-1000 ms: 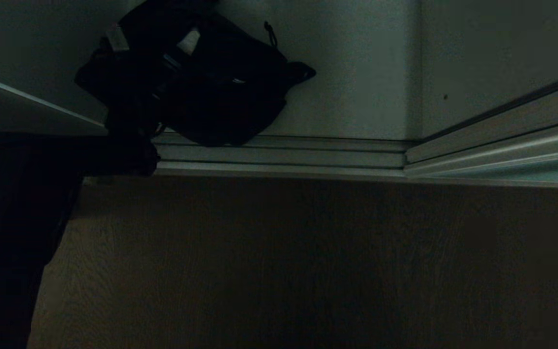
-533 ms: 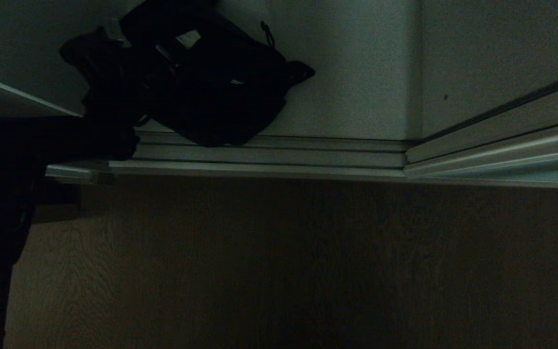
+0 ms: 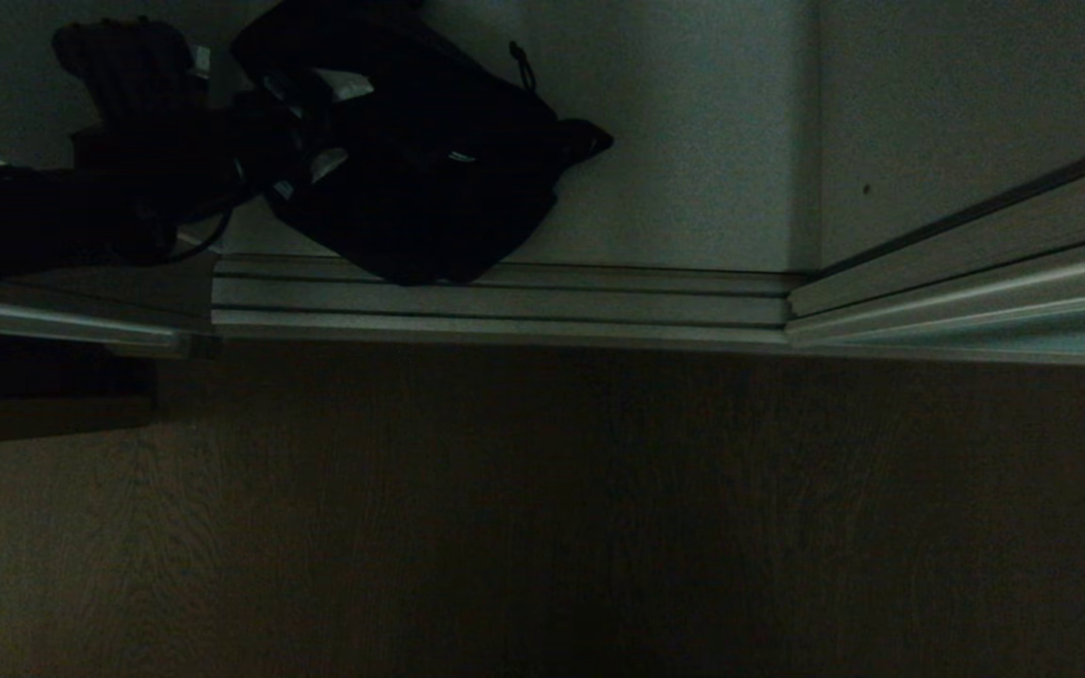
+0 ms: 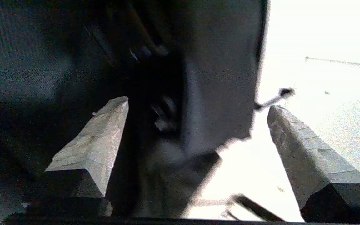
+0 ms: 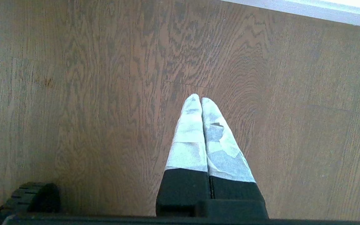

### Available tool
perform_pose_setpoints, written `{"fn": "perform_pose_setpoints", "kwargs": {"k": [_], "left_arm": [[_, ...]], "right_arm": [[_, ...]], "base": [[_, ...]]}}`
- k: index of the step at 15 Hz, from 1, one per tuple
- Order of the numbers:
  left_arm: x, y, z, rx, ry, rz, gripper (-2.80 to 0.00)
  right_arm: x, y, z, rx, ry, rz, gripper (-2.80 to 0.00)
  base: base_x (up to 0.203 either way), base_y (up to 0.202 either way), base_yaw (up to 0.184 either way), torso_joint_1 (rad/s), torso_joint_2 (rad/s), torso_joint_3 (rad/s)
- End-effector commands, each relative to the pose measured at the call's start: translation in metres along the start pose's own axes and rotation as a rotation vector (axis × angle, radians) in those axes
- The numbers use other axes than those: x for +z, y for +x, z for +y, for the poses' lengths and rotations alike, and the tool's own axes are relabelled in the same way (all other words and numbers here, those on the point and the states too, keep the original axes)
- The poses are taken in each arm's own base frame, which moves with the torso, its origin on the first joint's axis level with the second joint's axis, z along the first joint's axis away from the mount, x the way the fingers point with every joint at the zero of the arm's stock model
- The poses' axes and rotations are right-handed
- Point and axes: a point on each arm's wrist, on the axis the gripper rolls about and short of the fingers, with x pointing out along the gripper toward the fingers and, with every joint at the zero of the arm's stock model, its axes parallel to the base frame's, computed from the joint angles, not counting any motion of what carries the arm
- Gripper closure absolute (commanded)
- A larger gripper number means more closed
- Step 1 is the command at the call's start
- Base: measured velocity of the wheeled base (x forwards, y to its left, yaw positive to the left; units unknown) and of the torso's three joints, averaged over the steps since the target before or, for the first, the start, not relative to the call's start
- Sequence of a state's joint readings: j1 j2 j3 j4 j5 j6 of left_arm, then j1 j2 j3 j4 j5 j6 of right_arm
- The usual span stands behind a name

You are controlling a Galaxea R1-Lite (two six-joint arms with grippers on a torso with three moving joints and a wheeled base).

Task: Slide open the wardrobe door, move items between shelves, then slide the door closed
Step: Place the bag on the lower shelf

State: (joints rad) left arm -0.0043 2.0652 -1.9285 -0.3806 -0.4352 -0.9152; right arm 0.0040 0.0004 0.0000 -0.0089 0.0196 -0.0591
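**Bag lying on the low shelf, left gripper moving in**

The soft black fabric shoulder bag (image 3: 420, 160) is lying on the plain white-grey laminate shelf (image 3: 693, 151) at the bottom of the wardrobe, its front corner overhanging the pale metal sliding track (image 3: 505, 301) that runs along the shelf's edge. The left gripper (image 4: 195, 106) is hovering at the bag's left side with its two taped fingers (image 4: 98, 137) spread wide; dark fabric is sitting between them in the wrist view, but they are not pinching it, so the bag is not yet gripped. The right gripper (image 5: 201, 103) is hanging parked over the brown wood-grain floor (image 5: 73, 93), fingertips pressed together on nothing.

The grasping step looks to be beginning. The next move calls for closing the left gripper on the bag without snagging the strap or buckles; the sliding door's frosted panel is not clearly in view here. The overhanging corner could foul the door's travel.
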Motion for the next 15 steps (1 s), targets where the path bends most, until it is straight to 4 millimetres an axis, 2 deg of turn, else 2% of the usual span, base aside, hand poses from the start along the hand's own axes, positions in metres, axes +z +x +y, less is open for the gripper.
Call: {"fn": "perform_pose_setpoints", "kwargs": {"k": [1, 4, 8, 10, 11, 13, 15], "left_arm": [[0.011, -0.015, -0.015, -0.034, -0.031, 0.078, -2.80], [0.015, -0.023, -0.008, -0.034, -0.073, 0.144, -2.80], [-0.002, -0.022, 0.011, 0.006, -0.131, 0.279, -2.80], [-0.019, -0.017, 0.020, 0.045, -0.084, 0.363, -2.80], [-0.029, -0.016, 0.023, 0.062, -0.061, 0.402, 0.00], [-0.039, -0.014, 0.032, 0.087, -0.054, 0.441, 0.00], [-0.049, -0.010, 0.032, 0.075, -0.017, 0.464, 0.00]], "right_arm": [[0.000, 0.000, 0.000, 0.001, -0.001, -0.004, 0.00], [0.000, 0.000, 0.000, 0.001, -0.001, -0.002, 0.00], [0.000, 0.000, 0.000, -0.001, -0.001, -0.002, 0.00], [0.000, 0.000, 0.000, -0.001, -0.001, -0.002, 0.00], [0.000, 0.000, 0.000, 0.001, -0.001, -0.003, 0.00], [0.000, 0.000, 0.000, 0.001, -0.001, -0.003, 0.00], [0.000, 0.000, 0.000, 0.001, -0.001, -0.004, 0.00]], "base": [[0.000, 0.000, 0.000, 0.000, 0.00, 0.000], [0.000, 0.000, 0.000, 0.000, 0.00, 0.000], [0.000, 0.000, 0.000, 0.000, 0.00, 0.000], [0.000, 0.000, 0.000, 0.000, 0.00, 0.000], [0.000, 0.000, 0.000, 0.000, 0.00, 0.000], [0.000, 0.000, 0.000, 0.000, 0.00, 0.000], [0.000, 0.000, 0.000, 0.000, 0.00, 0.000]]}}
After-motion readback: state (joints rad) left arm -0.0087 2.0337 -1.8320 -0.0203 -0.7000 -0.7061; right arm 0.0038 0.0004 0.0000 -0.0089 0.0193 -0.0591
